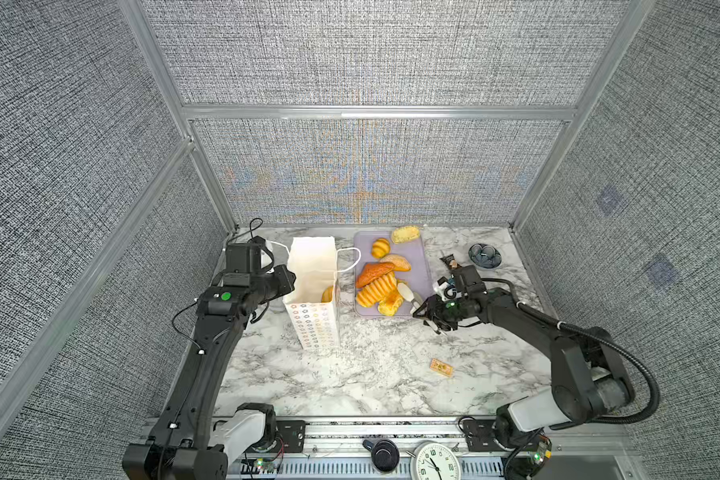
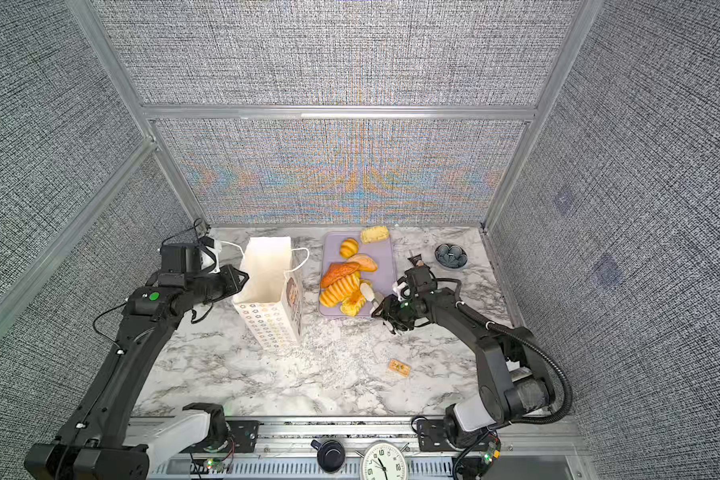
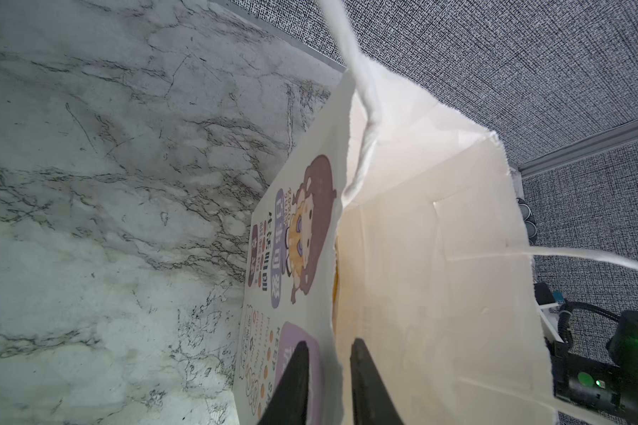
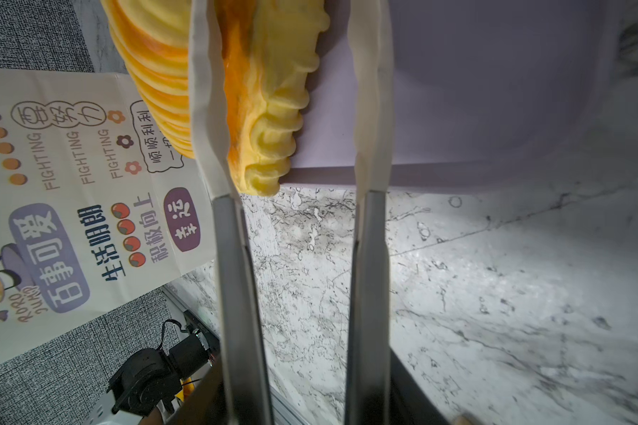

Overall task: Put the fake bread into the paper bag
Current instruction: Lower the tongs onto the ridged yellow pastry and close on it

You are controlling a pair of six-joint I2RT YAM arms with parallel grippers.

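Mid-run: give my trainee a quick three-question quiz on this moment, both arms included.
1. True or false: the paper bag stands upright with one bread inside.
2. The left gripper is: A shut on the bag's wall; B open above the bag; C holding a loaf.
3. How many loaves lie outside the bag, on or by the lavender tray?
Key: 1 true. 2 A. 3 six; the right gripper's tongs stand open beside them, gripping none.

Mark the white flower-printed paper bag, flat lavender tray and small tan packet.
White flower-printed paper bag (image 1: 314, 328): in a top view, printed front wall.
Flat lavender tray (image 1: 424, 266): in a top view, bare right side.
Small tan packet (image 1: 442, 368): in a top view, its middle.
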